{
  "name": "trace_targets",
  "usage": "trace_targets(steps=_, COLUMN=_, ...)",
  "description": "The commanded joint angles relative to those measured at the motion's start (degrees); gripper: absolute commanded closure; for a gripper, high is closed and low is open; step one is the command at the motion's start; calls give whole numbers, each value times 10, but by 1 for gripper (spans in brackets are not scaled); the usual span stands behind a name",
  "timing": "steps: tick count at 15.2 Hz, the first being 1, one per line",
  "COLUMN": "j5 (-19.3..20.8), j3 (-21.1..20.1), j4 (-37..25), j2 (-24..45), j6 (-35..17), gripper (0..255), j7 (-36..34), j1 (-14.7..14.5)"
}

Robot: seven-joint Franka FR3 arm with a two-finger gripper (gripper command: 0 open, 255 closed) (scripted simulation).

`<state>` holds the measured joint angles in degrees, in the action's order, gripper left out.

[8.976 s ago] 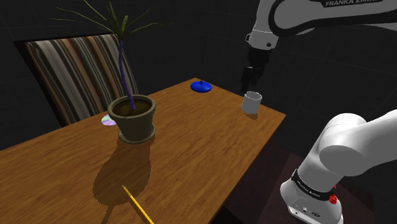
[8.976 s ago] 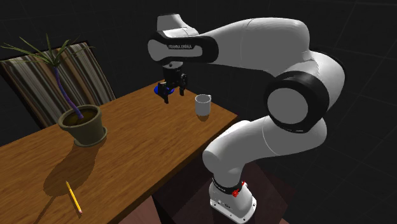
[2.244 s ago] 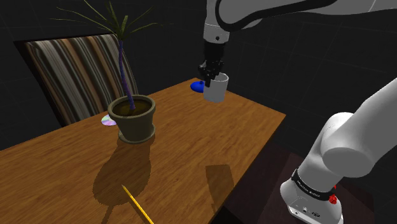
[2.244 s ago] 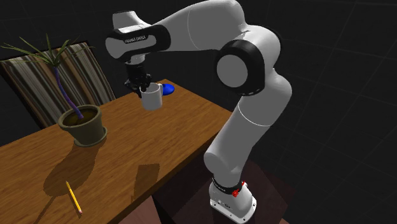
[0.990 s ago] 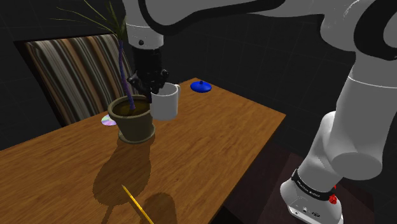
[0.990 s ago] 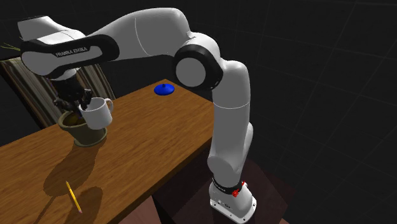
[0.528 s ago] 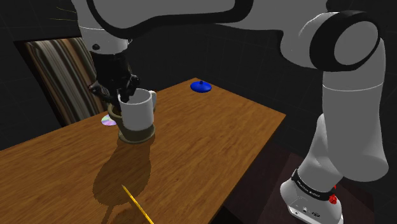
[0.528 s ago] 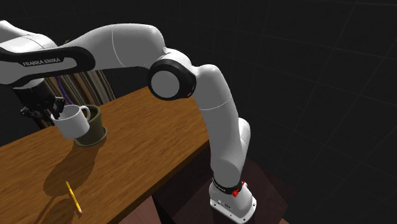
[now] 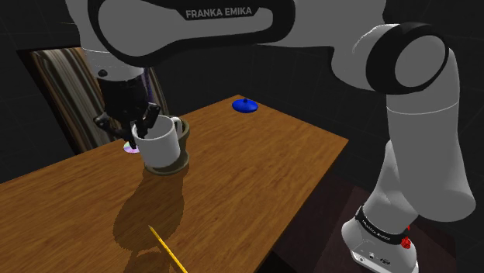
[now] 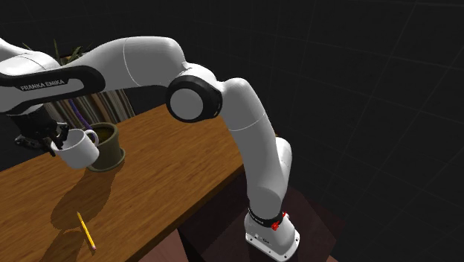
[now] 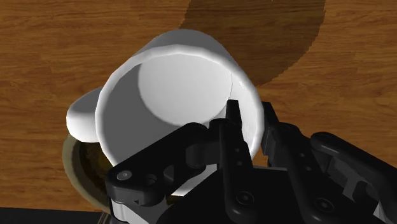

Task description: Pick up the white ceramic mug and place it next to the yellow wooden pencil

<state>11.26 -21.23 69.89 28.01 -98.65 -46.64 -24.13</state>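
The white mug (image 9: pixel 161 144) hangs above the wooden table (image 9: pixel 256 167), tilted, in front of the plant pot (image 9: pixel 184 136). My black gripper (image 9: pixel 144 122) is shut on its rim, one finger inside the cup and one outside; the wrist view shows the fingers (image 11: pixel 233 130) clasping the mug (image 11: pixel 172 89) wall. The yellow pencil (image 9: pixel 167 250) lies near the table's front edge, below and apart from the mug. In the second exterior view the mug (image 10: pixel 77 149) hangs from the gripper (image 10: pixel 58 140) beside the pot (image 10: pixel 111 147), with the pencil (image 10: pixel 86 230) lower down.
A blue lid-like object (image 9: pixel 245 105) rests at the table's far corner. A shiny disc (image 9: pixel 129 147) peeks out beside the pot. A striped chair back (image 9: pixel 58 81) stands behind the table. The table's edge drops off toward the stand (image 9: pixel 380 240).
The arm has carried the mug toward the shoulder view's left and slightly lower, still in front of the pot. The grip on the rim is unchanged.
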Motion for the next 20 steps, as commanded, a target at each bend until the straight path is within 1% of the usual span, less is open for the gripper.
trace_targets(steps=1, j5=2, j3=4, j4=23, j2=1, j6=-16, gripper=255, j7=-1, j1=5)
trace_targets(steps=10, j5=3, j3=8, j4=91, j2=2, j6=-84, gripper=255, j7=-6, j1=10)
trace_targets(steps=20, j5=9, j3=16, j4=145, j2=17, j6=-153, gripper=255, j7=-12, j1=9)
